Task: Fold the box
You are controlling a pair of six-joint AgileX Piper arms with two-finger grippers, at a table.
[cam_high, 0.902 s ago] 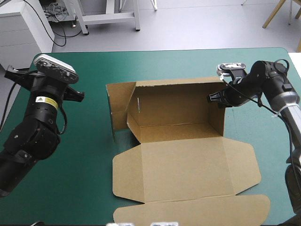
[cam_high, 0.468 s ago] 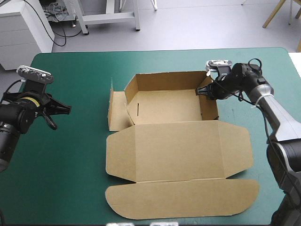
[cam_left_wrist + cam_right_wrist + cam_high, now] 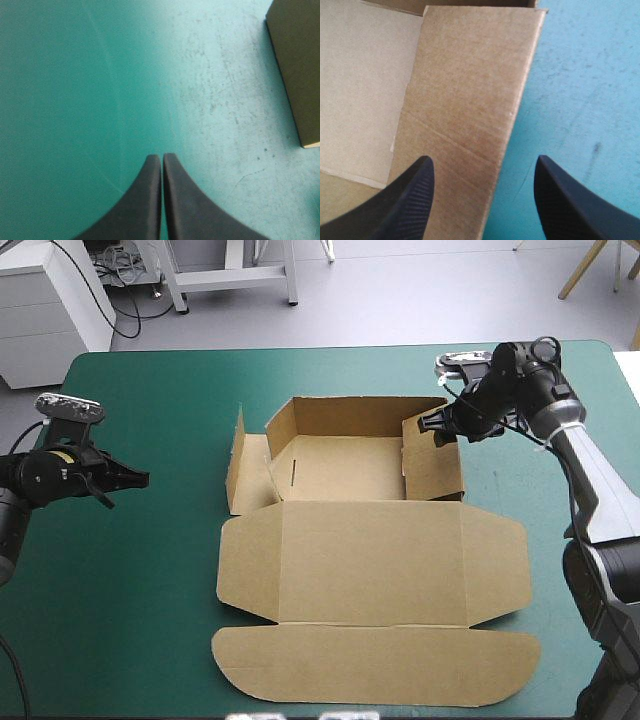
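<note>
R gripper (image 3: 436, 428) apart over box (image 3: 370, 560) right wall, maybe touching, L gripper (image 3: 161, 158) together, well clear

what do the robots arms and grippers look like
Both arms are mostly black with bulky rounded joints. The right arm has a pale grey forearm section; the left arm bears a small yellow label. The left gripper and right gripper each have two short black tapered fingers.
</note>
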